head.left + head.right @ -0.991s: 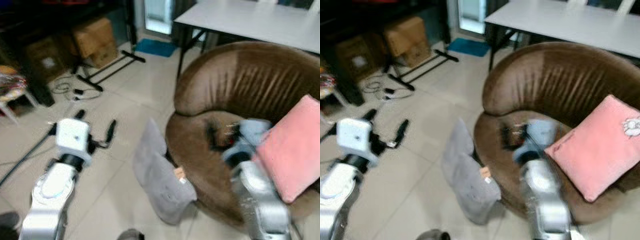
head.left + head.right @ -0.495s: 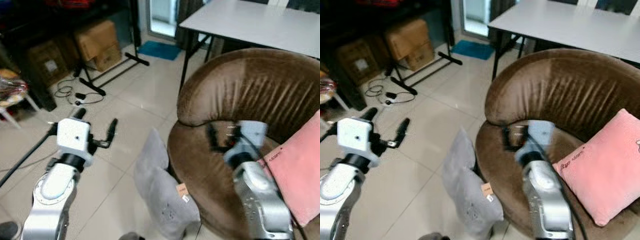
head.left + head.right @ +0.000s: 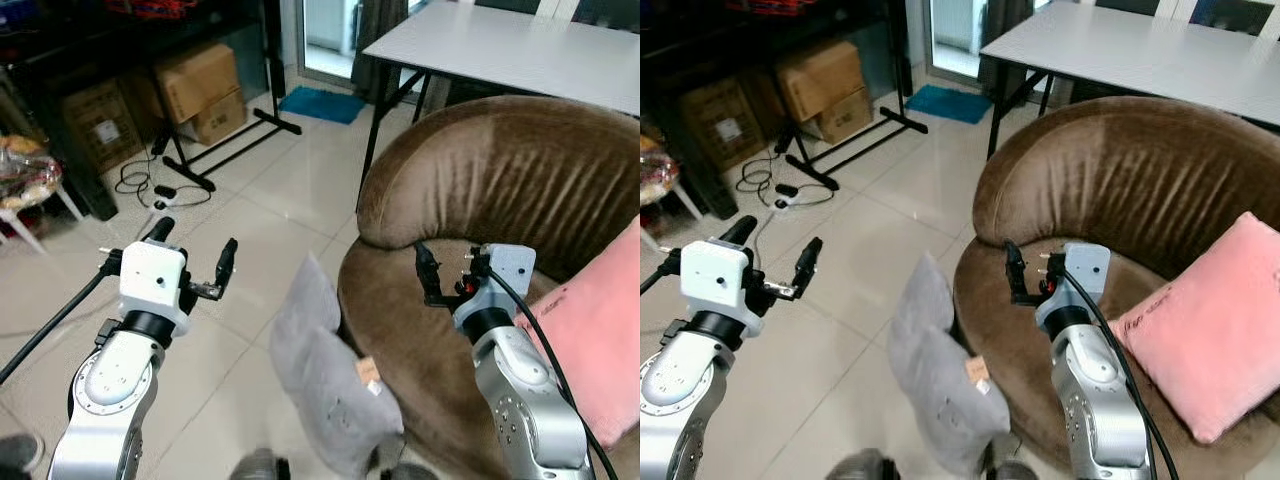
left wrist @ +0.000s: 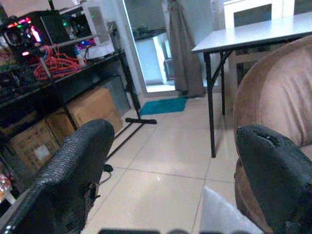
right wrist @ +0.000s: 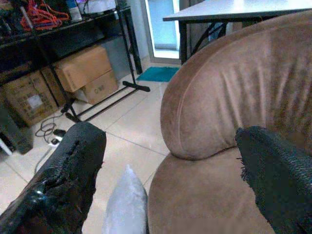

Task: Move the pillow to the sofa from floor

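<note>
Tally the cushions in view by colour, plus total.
Grey fabric pillow, on the tiled floor, leaning against the round brown velvet sofa: 1
Pink square cushion, on the sofa seat: 1
Total: 2

The grey pillow (image 3: 325, 385) is soft matt cloth, creased across its middle. At its 3 o'clock the brown sofa (image 3: 500, 190) wears a short-piled velvety fabric that catches light in streaks along its ribbed back. The pink cushion (image 3: 1215, 330) is smooth matt cloth. The floor (image 3: 290, 195) is pale glossy tile with faint reflections. The cardboard boxes (image 3: 205, 85) are dull brown paperboard. The table (image 3: 500, 45) top is smooth and matt on black metal legs.
</note>
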Controlling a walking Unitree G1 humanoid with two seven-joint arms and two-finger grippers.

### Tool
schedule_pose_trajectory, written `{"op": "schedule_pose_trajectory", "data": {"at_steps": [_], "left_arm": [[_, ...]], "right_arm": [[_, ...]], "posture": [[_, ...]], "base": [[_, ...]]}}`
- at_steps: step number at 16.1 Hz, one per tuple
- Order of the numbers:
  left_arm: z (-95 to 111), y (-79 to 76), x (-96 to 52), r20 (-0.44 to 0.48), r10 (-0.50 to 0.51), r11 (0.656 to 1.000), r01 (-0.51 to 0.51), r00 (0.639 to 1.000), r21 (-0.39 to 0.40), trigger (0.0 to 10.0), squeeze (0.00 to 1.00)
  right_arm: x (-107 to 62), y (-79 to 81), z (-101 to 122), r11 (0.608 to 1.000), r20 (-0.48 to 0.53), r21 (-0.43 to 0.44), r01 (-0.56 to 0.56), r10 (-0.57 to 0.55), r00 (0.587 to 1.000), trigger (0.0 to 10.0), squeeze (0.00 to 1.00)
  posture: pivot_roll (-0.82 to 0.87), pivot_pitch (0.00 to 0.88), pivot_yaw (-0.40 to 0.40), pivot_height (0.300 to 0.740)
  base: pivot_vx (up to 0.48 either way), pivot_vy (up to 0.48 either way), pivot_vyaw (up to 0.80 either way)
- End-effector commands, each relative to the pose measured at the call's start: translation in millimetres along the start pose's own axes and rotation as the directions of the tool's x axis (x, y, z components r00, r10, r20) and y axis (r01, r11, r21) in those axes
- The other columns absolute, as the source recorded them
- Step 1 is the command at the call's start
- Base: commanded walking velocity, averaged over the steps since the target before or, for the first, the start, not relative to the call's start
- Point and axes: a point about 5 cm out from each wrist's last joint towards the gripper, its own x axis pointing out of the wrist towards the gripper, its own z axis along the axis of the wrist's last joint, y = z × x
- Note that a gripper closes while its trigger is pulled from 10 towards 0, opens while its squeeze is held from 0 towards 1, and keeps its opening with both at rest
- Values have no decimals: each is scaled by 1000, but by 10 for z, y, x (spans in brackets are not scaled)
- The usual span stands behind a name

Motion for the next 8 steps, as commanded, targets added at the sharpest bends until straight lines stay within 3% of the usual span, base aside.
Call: {"op": "schedule_pose_trajectory", "data": {"at_steps": [1,4,6,8], "left_arm": [[-2,-6,-9,0,3,1000,-3,1000,2,10000,353],[-13,21,-13,-1,34,999,-34,999,13,10000,306],[-19,34,-26,9,50,999,-50,999,-3,10000,200],[-53,42,-47,2,60,998,-60,998,-5,10000,200]], "right_arm": [[-28,3,5,1000,1,1,-4,4,1000,10000,0],[-37,26,12,1000,1,3,-10,10,1000,10000,0],[-38,37,10,1000,0,-2,-17,17,1000,10000,0],[-28,54,18,999,8,-15,-32,32,999,10000,0]], "posture": [[-21,94,31,645],[-21,98,32,615],[-21,98,32,595],[-19,101,29,590]], "base": [[0,0,0],[0,0,0],[0,0,0],[0,0,0]]}}
